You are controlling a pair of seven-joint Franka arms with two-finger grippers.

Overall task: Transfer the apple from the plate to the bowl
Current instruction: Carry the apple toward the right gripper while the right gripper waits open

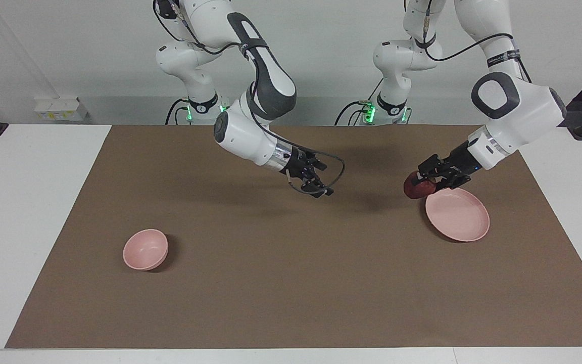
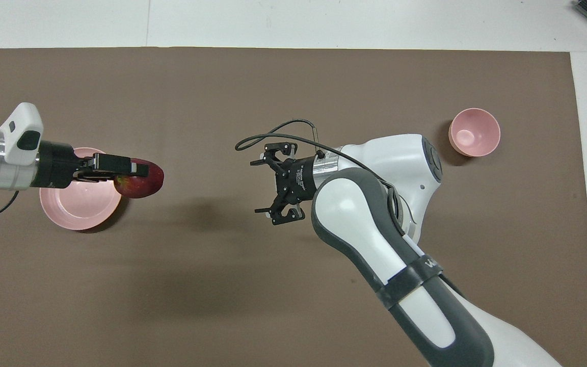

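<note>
- Facing view: the small, round, dark red apple (image 1: 419, 187) is off the table, clamped between the fingers of the left gripper (image 1: 428, 178), at the edge of the wide, shallow, pale pink plate (image 1: 460, 215) on the side toward the middle of the table.
- The overhead view agrees: the apple (image 2: 140, 178) hangs over the plate's rim (image 2: 77, 221) and the brown mat (image 2: 293, 285), with the left gripper (image 2: 123, 171) clenched on it from the side.
- The plate itself lies bare at the left arm's end of the table.
- The right gripper (image 1: 316, 186) hovers over the middle of the mat with its jaws spread wide and nothing in them; in the overhead view the right gripper (image 2: 275, 186) points toward the apple, so I judge it is waiting for a handover.
- The small, deep, pale pink bowl (image 1: 145, 249) sits empty near the right arm's end, well apart from the apple.
- Progress: the pick-up off the plate is done; the carry across the table and the drop into the bowl remain, likely with a pass between arms.
</note>
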